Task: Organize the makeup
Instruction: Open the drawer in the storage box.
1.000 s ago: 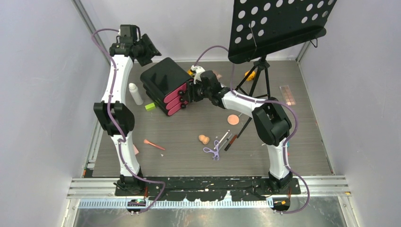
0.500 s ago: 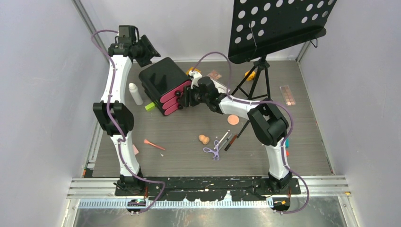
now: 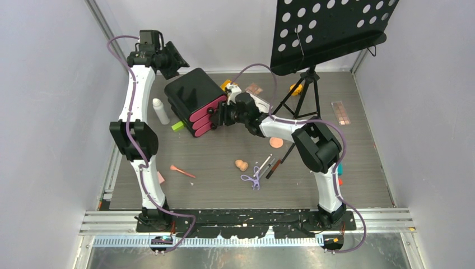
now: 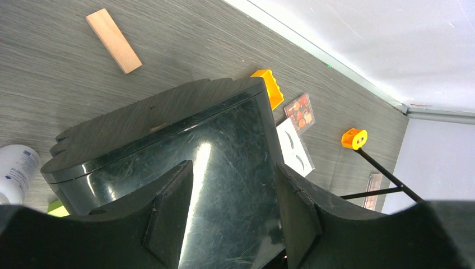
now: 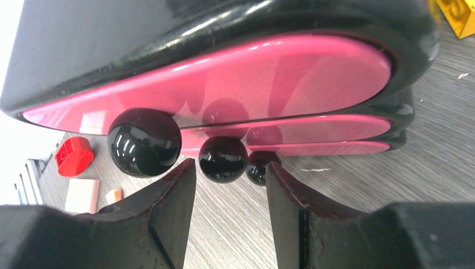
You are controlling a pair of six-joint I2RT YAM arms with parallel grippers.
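Since none of the makeup is stowed yet, one peach sponge (image 3: pixel 241 165) and one pair of lilac scissors (image 3: pixel 250 179) lie on the bench (image 3: pixel 224 193), nearer than the chest (image 3: pixel 193 89). The right claw (image 5: pixel 229 163), fingers apart, faces the chest's three knobs (image 5: pixel 223 158) on its three pink drawers (image 5: pixel 280 73), probably to pull one. The left claw (image 4: pixel 233 167), also spread, hovers over the chest's top, perhaps to steady it.

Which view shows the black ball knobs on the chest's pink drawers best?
Right wrist: the three glossy black ball knobs appear close up, just beyond the open right claw. Top external shows them only as tiny dark dots; left wrist sees only the black chest from above.
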